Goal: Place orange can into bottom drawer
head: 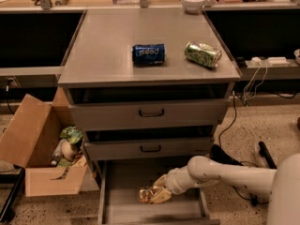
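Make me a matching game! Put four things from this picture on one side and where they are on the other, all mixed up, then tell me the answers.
Things:
1. orange can
2. blue can
3. white bowl
4. cardboard box

Places:
A. on the floor beside the cabinet
B. lying on top of the cabinet, next to the green can
C. held by the gripper, down in the open bottom drawer
D. on the back right corner of the cabinet top

Pairs: 1-C, 2-B, 3-D, 4-A
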Action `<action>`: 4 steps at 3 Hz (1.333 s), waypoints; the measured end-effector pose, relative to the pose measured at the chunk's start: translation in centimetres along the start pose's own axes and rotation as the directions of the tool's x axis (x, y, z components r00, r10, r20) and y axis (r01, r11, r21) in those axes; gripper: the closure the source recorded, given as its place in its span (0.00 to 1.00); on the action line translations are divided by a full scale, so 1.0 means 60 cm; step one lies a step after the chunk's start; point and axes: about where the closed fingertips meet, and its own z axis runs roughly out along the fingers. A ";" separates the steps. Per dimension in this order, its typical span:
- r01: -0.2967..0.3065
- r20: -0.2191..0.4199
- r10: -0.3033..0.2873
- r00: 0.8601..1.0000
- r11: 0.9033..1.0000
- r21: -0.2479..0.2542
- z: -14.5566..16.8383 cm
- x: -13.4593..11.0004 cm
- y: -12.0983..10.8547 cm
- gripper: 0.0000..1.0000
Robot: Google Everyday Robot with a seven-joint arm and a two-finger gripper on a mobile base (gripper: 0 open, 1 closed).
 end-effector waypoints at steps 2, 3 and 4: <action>-0.071 -0.012 0.070 0.997 0.997 -0.028 0.116 0.080 -0.031 1.00; -0.125 -0.027 0.124 0.992 0.992 -0.030 0.151 0.113 -0.046 0.74; -0.152 -0.040 0.151 0.988 0.988 -0.029 0.165 0.128 -0.051 0.51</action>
